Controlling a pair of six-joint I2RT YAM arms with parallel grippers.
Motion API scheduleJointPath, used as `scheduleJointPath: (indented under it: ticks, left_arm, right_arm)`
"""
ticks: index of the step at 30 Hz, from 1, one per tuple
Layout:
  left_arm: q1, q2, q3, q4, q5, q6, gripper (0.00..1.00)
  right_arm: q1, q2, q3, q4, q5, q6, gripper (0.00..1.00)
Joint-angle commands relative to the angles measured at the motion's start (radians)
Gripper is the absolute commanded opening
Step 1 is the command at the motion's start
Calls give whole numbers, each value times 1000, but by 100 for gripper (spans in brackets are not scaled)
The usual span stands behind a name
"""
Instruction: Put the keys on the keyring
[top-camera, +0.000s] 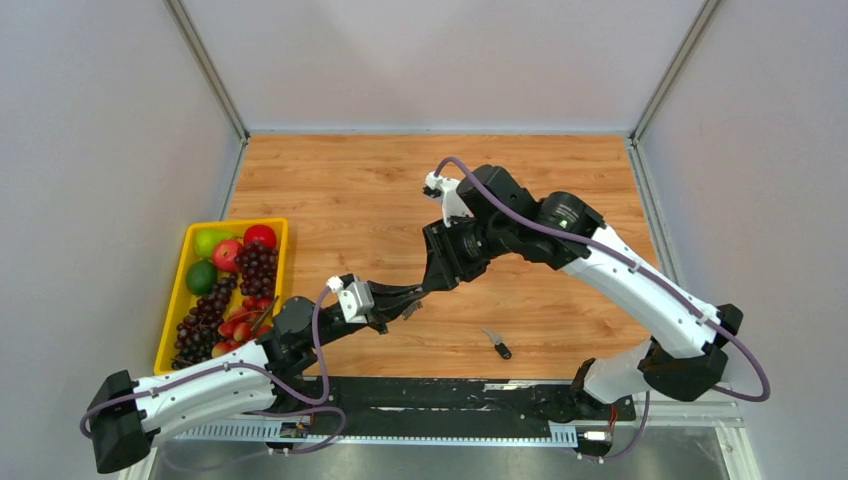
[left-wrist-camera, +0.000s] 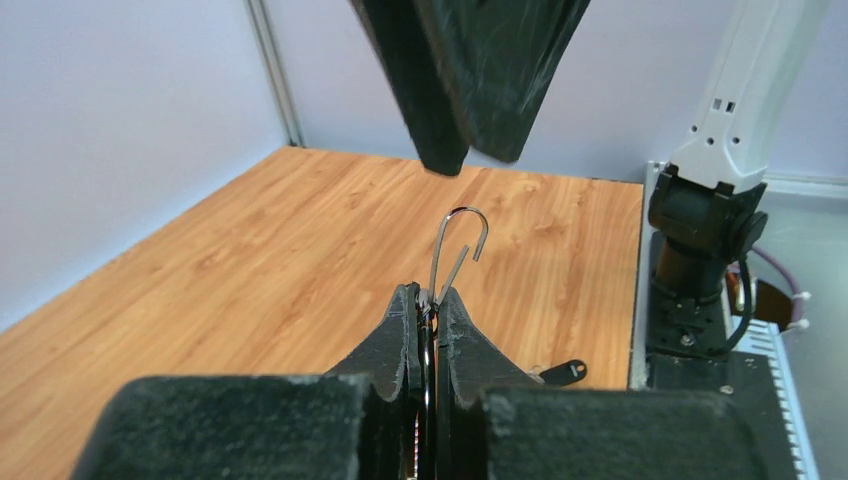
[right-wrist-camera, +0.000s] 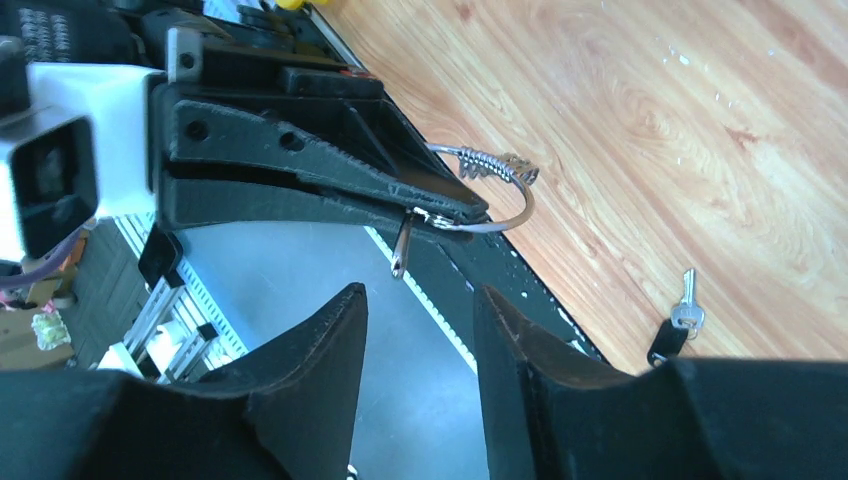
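My left gripper (left-wrist-camera: 430, 295) is shut on the keyring (left-wrist-camera: 461, 238), a thin silver wire loop that sticks out past its fingertips. In the right wrist view the keyring (right-wrist-camera: 503, 196) shows a coiled section, and its open wire end sticks out under the left fingers (right-wrist-camera: 320, 180). My right gripper (right-wrist-camera: 420, 290) is open and empty, close above the ring; its fingers (left-wrist-camera: 470, 70) hang over it in the left wrist view. In the top view the two grippers (top-camera: 412, 301) (top-camera: 428, 285) nearly meet. A black-headed key (top-camera: 497, 344) (right-wrist-camera: 674, 328) (left-wrist-camera: 565, 371) lies on the table.
A yellow tray (top-camera: 171, 300) of fruit and grapes stands at the left edge of the wooden table. A black base strip (top-camera: 450, 395) runs along the near edge between the arm mounts. Grey walls close the table on three sides.
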Motion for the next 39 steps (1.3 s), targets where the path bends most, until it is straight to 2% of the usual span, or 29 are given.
scheduleJointPath:
  ticks: [1, 12, 22, 30, 34, 39]
  left_arm:
    - [-4, -16, 43, 39, -10, -130, 0]
    - [-4, -54, 92, -89, -144, -309, 0]
    - [-5, -112, 143, -249, -269, -451, 0]
    - [-4, -118, 170, -369, -339, -482, 0]
    - [-4, -118, 169, -396, -358, -479, 0]
    - [-4, -118, 170, -412, -352, -479, 0]
  right_arm:
    - [4, -106, -40, 132, 37, 11, 47]
    - [9, -264, -287, 340, 74, -46, 47]
    - [35, -360, -450, 458, 256, -102, 46]
    - [36, -406, -629, 508, 349, -88, 48]
    - [35, -451, -662, 570, 312, -78, 48]
    - [36, -413, -589, 597, 217, -63, 46]
